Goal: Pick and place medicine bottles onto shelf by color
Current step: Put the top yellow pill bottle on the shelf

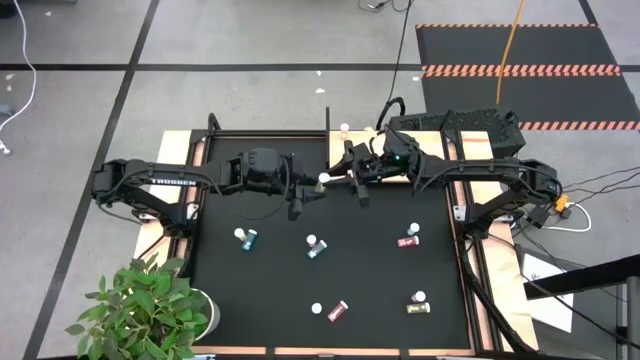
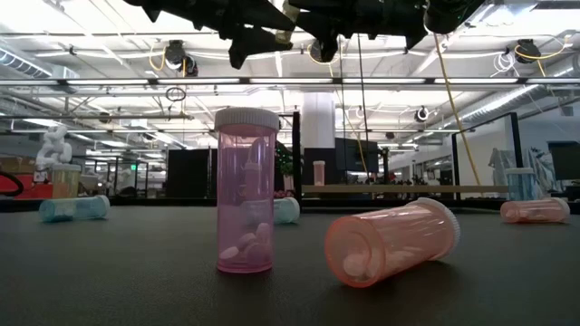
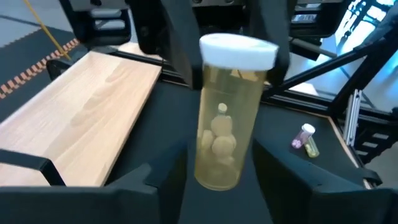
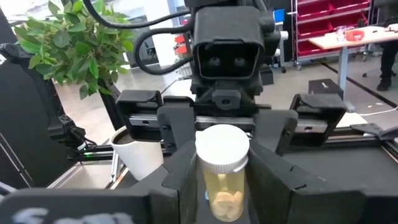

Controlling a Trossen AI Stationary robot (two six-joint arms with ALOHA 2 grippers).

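Right tool (image 4: pixel 223 165) clenched on one yellow bottle (image 4: pixel 222 193), left tool (image 3: pixel 222 182) released around it, ten bottles (image 1: pixel 315 246) on mat (image 1: pixel 270 290)

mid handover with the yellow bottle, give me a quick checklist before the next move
1. Yellow bottle upright in the air, cap on: ok.
2. Right hand closed on the bottle just below its cap: ok.
3. Left hand let go of the bottle: cannot tell.
4. Shelf holds one bottle, otherwise free for placing: ok.
5. Other bottles down on the mat or shelf, apart from both hands: ok.
6. Marked spot for yellow on the shelf: cannot tell.
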